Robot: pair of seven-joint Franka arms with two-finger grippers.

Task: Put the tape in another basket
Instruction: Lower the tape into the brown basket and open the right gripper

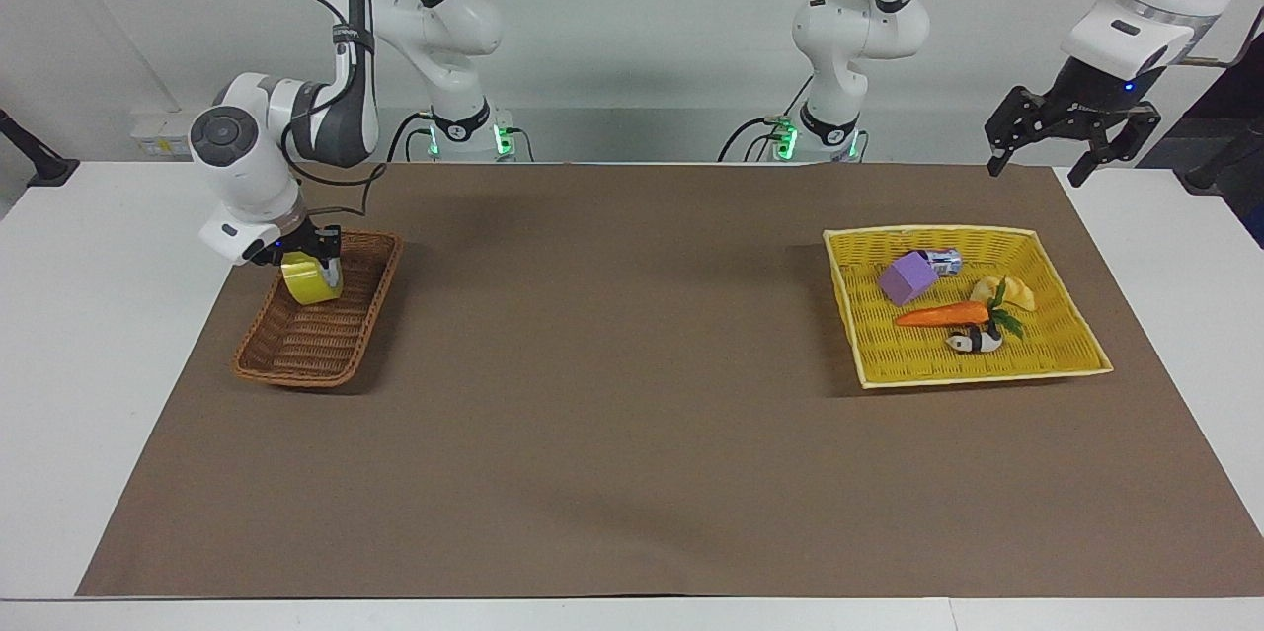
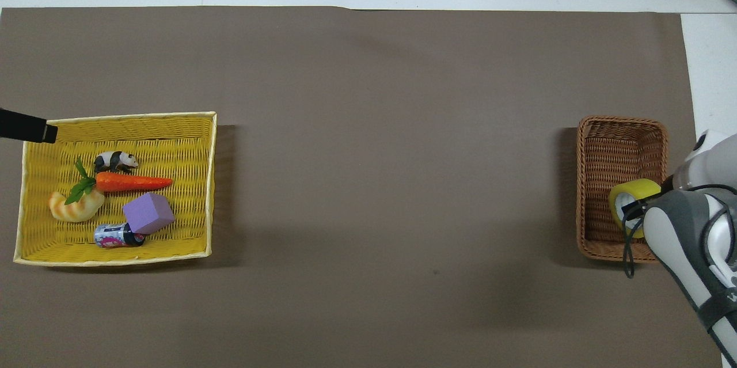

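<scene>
The yellow tape roll (image 1: 311, 283) is at my right gripper (image 1: 318, 266), which is opening to let it go. It is over the end of the dark brown wicker basket (image 1: 316, 354) that is nearer to the robots. I cannot tell whether the roll touches the basket. In the overhead view the tape (image 2: 630, 194) shows over the basket (image 2: 616, 143), partly covered by the right arm. My left gripper (image 1: 1037, 167) is open and empty, raised over the table corner at the left arm's end, and it waits there.
A shallow bright yellow woven tray (image 1: 987, 376) lies toward the left arm's end. It holds a purple block (image 1: 907, 277), a carrot (image 1: 943, 316), a small can, a bread piece and a panda figure. A brown mat (image 1: 612, 394) covers the table.
</scene>
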